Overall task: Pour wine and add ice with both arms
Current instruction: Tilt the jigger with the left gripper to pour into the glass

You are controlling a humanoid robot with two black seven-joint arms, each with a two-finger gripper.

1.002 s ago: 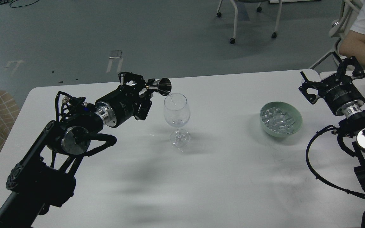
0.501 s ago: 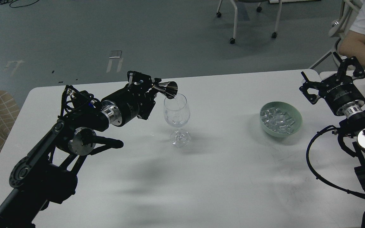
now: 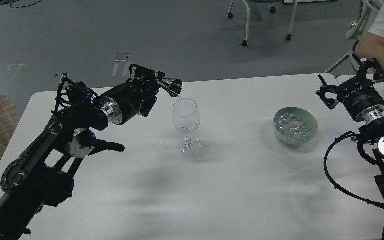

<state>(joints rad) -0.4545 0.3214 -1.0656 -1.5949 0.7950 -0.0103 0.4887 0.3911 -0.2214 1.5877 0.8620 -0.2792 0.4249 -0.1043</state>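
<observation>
Jigger tipped above wine glass.
Left gripper clenched on jigger, over glass; right gripper released beyond bowl of ice.

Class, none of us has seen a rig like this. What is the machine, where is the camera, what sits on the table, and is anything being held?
The camera sits in a humanoid robot's head, looking down at its own two black arms over a white table. The left hand grips a small metal measuring cup, tipped sideways above a wine glass that holds a little clear liquid. To the right stands a green bowl of ice cubes. The right hand is open and empty, hanging beyond the bowl.
</observation>
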